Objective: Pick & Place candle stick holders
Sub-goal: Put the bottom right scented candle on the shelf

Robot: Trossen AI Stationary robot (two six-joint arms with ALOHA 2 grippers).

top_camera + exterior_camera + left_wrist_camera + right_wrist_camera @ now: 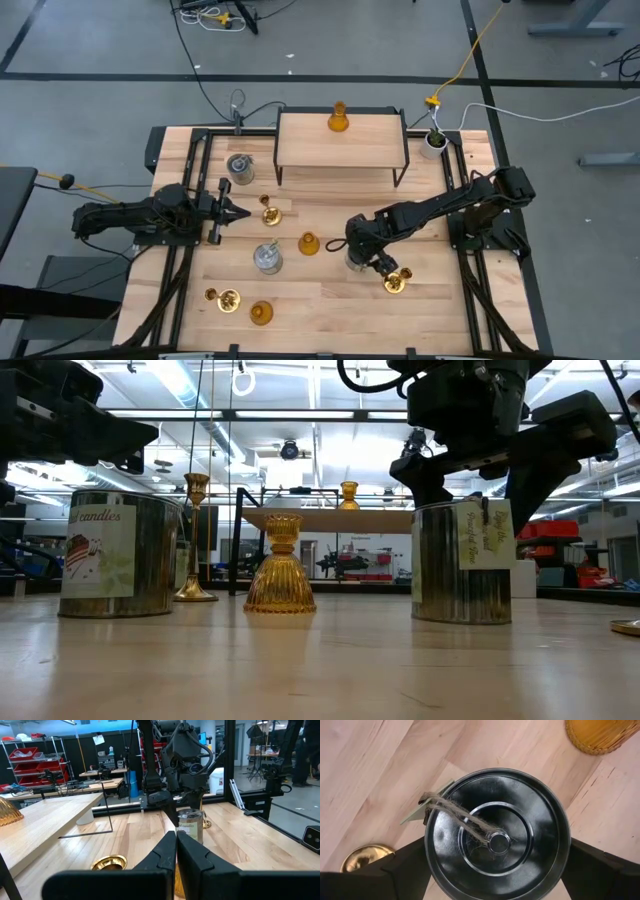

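Right hand (497, 870): spread wide, fingers straddling silvery cylinder holder (497, 837) at desk (330, 300) centre, toward 4 o'clock; contact not discernible.
Left hand (243, 212): pressed together, empty, at 9 o'clock side.
Amber holders: one on raised shelf (339, 122), one mid-desk (309, 244), one at 7 o'clock (261, 314).
Brass holder (395, 282): just beside right hand.

A pale wooden counter (330, 300) carries a low wooden shelf (300, 150) on a black frame near its far edge. A small white pot with a green plant (434, 141) stands just beside the shelf. Cables, one yellow (470, 55), trail across the grey floor.
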